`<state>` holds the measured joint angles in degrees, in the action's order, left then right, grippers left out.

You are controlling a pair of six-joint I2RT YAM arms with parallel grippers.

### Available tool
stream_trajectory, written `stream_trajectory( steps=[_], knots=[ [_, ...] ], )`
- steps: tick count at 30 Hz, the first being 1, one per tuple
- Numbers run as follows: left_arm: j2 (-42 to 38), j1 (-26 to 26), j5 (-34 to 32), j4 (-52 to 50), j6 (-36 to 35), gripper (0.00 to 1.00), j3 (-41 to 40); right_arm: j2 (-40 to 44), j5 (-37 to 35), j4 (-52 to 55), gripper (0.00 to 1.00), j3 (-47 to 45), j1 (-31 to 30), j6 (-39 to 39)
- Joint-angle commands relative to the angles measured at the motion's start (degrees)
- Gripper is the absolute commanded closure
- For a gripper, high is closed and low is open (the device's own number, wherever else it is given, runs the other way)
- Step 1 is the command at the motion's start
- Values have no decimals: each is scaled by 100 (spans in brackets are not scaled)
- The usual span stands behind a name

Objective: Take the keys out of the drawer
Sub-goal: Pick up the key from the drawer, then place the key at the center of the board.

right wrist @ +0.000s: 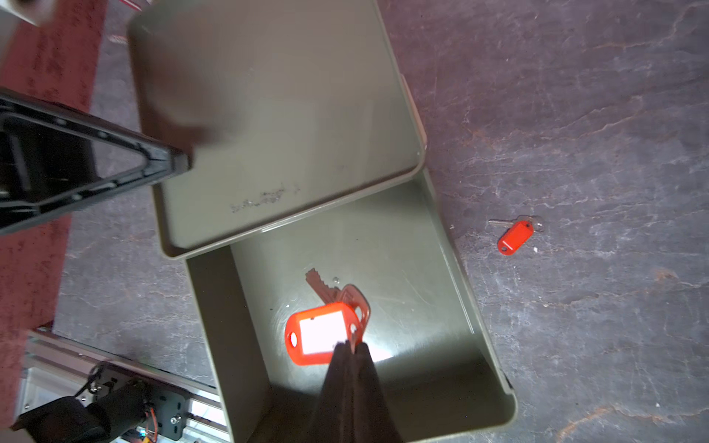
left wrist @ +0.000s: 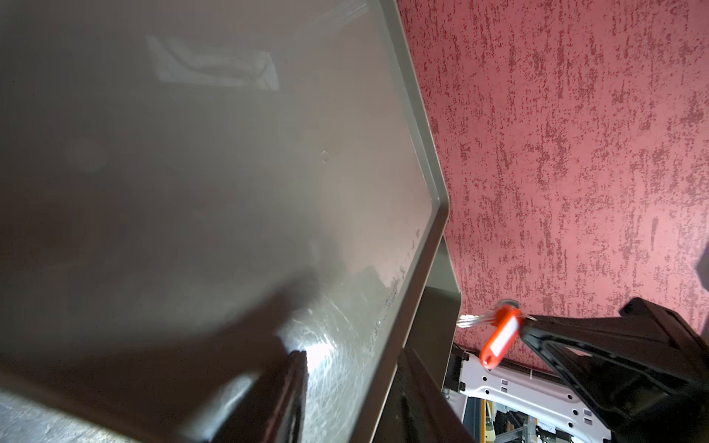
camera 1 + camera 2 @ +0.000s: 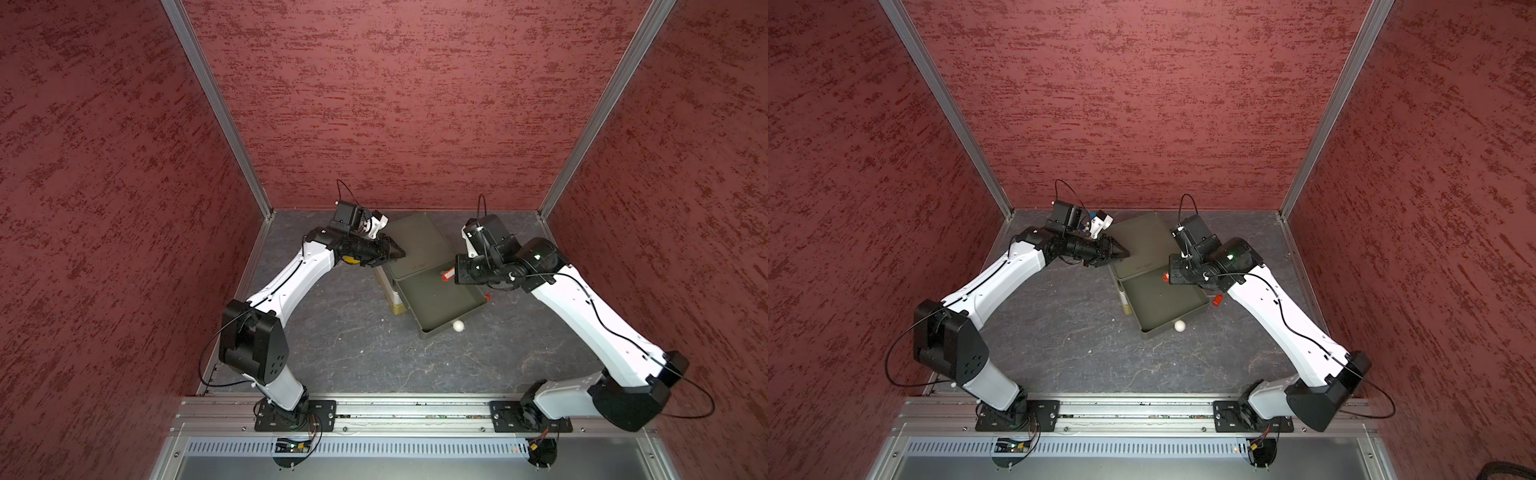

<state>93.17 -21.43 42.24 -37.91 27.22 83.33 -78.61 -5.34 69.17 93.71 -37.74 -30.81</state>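
Observation:
The olive drawer [image 1: 215,326] stands pulled out of its cabinet [image 3: 415,241] in both top views. My right gripper [image 1: 351,347] is shut on the ring end of a red-tagged key [image 1: 322,333], which hangs a little above the drawer's floor. The same key [image 2: 502,337] shows in the left wrist view, and in a top view as a red spot [image 3: 449,274]. A second red key [image 1: 516,237] lies on the table beside the drawer [image 3: 1217,300]. My left gripper [image 2: 353,360] is part open at the raised rim of the cabinet's top [image 2: 395,333].
A white ball knob [image 3: 458,326] sticks out of the drawer's front. Lower drawers in cream and yellow [image 3: 392,297] show on the cabinet's left side. Red textured walls [image 3: 415,104] close in the dark stone table [image 3: 353,353] on three sides.

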Motion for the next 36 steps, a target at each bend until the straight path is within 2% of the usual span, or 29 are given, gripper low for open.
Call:
stream_trajectory(
  steps=[1, 9, 17, 23, 36],
  knots=[
    [-260, 38, 12, 333, 149, 59, 116, 182, -306, 132, 100, 125, 15, -231],
    [-443, -27, 13, 484, 266, 58, 254, 633, -454, 203, 100, -138, 454, -682],
    [-565, -209, -57, 316, 197, 58, 314, 1174, 1, 55, 100, -1065, 1439, -931],
    [-585, -420, -102, 131, 86, 58, 333, 1355, 292, -161, 100, -1601, 1930, -879],
    [-424, -560, -137, -86, -41, 57, 322, 1353, 560, -485, 100, -2289, 2504, -660]
  ],
)
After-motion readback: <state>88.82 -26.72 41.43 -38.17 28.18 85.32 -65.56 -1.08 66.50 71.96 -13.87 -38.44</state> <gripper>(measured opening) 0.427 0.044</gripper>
